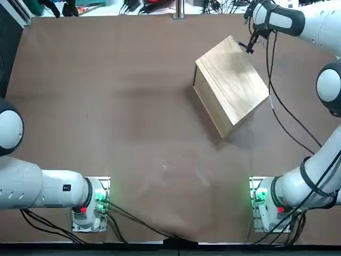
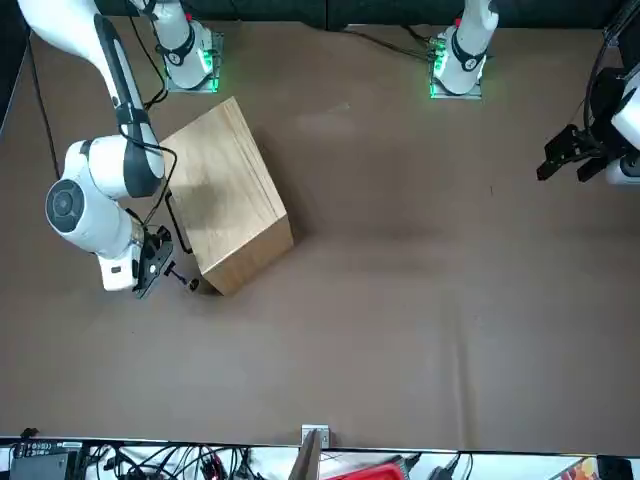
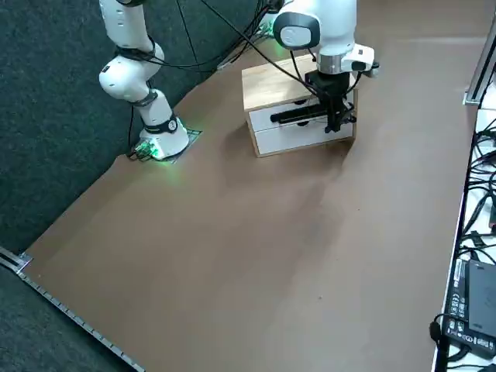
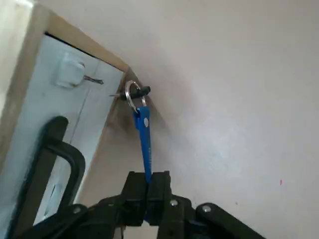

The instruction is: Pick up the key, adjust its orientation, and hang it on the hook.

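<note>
My right gripper [image 4: 147,183] is shut on the lower end of the key [image 4: 143,134], a thin blue strip with a metal ring and a small black piece at its far end. The ring hangs beside the corner edge of the wooden box [image 1: 232,85], apart from the hook [image 4: 70,73]. That hook is a small white one with a metal prong on the box's white face. From the front, the right gripper [image 2: 152,265] sits low at the box's [image 2: 225,195] near corner, the key [image 2: 184,278] poking toward it. From the side, the right gripper [image 3: 337,116] hangs in front of the white face.
A long black handle [image 4: 60,149] crosses the box's white face beside the hook. Cables and clutter lie beyond the table's far edge [image 1: 160,5], where a metal bracket [image 1: 178,15] stands. Bare brown tabletop [image 1: 117,106] spreads to the left of the box.
</note>
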You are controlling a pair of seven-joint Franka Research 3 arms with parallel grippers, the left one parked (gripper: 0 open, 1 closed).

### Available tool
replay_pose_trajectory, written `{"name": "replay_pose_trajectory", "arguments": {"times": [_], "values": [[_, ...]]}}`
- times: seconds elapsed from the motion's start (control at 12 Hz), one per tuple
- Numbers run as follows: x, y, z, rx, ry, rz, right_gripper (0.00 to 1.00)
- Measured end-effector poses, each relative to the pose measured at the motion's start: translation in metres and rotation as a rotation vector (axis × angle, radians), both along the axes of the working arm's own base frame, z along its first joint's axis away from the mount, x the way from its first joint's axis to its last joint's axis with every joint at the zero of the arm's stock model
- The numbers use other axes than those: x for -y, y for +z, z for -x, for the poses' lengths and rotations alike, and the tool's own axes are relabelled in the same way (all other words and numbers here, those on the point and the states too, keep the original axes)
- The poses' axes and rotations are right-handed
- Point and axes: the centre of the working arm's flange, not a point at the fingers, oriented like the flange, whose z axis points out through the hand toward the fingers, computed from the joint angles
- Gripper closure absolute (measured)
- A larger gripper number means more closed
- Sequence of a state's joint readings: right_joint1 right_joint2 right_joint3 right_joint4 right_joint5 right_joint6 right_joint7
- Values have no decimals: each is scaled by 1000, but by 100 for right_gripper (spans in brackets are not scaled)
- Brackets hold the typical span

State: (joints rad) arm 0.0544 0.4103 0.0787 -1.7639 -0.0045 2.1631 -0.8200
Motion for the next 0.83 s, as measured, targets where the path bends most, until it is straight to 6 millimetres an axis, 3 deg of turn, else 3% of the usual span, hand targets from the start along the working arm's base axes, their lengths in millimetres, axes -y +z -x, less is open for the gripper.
{"name": "replay_pose_trajectory", "arguments": {"times": [0.83], "values": [[-12, 0, 0, 14, 76, -2, 96]]}}
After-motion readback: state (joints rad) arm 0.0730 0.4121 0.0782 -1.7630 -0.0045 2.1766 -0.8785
